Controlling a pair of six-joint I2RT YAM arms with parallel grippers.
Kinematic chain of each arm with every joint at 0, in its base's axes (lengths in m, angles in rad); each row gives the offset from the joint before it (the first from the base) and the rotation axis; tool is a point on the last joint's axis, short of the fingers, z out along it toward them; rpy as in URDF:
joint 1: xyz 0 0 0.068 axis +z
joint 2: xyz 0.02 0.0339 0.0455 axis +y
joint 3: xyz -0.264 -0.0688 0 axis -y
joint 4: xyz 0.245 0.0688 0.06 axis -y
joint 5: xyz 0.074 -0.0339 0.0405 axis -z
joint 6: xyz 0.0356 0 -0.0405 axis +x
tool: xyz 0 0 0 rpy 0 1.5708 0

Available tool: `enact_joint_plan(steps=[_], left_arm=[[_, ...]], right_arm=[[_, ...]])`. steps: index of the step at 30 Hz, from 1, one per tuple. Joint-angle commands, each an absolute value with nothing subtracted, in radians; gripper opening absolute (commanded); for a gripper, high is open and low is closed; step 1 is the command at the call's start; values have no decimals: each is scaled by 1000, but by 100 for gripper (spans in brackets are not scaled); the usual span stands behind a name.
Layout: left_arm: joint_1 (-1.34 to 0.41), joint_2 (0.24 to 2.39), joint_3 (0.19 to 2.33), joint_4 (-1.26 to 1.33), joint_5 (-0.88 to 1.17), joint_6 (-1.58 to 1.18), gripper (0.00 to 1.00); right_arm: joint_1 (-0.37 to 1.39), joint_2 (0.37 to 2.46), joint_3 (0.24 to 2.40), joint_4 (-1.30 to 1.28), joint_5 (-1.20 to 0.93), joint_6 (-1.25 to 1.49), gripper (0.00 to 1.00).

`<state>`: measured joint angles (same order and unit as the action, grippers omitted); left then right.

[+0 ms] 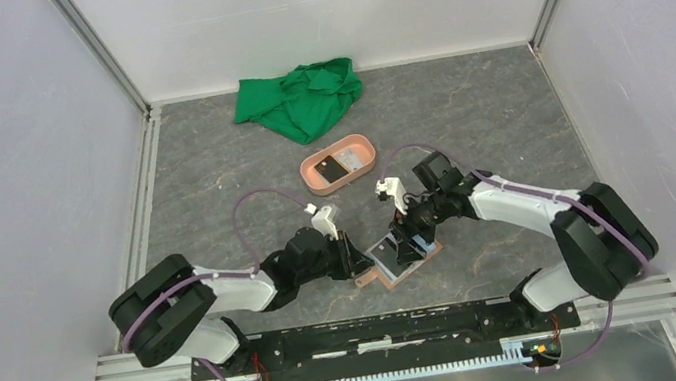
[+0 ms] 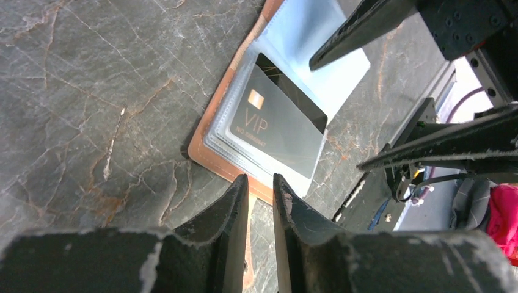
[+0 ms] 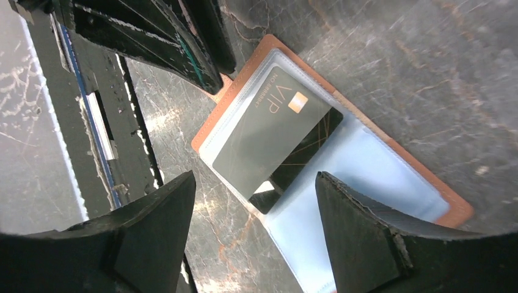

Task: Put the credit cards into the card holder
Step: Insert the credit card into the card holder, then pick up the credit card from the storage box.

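The tan card holder (image 1: 404, 264) lies open on the table between both arms, its clear sleeves (image 3: 366, 177) facing up. A dark grey credit card (image 2: 278, 125) marked VIP sits partly in a sleeve, one dark corner (image 3: 305, 159) sticking out toward the middle fold. My left gripper (image 2: 261, 180) is nearly shut over the holder's short tan tab at its brown edge (image 2: 211, 155). My right gripper (image 3: 255, 176) hovers open over the card's protruding end, touching nothing. Another dark card (image 1: 342, 164) lies in the pink tray.
The salmon-pink oval tray (image 1: 360, 145) stands behind the holder. A crumpled green cloth (image 1: 300, 100) lies at the back. The black mounting rail (image 1: 375, 331) runs close along the holder's near side. White walls enclose the table on three sides.
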<state>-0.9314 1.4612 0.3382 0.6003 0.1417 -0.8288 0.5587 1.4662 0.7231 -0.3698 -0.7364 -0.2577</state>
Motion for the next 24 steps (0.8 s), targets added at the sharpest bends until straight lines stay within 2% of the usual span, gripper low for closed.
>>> enact_joint_plan(steps=[1,3,7,9,13,24], left_arm=[[-927,1381,301,668,123,-821,29],[-927,1365,295,654,114,-826,28],[-928,1367,307,596,124,-849,24],[-928,1376,306,590,137,-862,20],[-929,1398,307,596,160,-868,16],[-930,1525,371,606,257,-844,14]], right_arm=[[547,1362,740,-379,-687,-366,78],[544,1342,741,-373,-645,-379,69],[544,1354,747,-370,-565,-377,18],[544,1380,750,-375,-546,-366,3],[547,1437,750,-371,-538,-334,0],[582,1503,752,-379,-567,-326,0]])
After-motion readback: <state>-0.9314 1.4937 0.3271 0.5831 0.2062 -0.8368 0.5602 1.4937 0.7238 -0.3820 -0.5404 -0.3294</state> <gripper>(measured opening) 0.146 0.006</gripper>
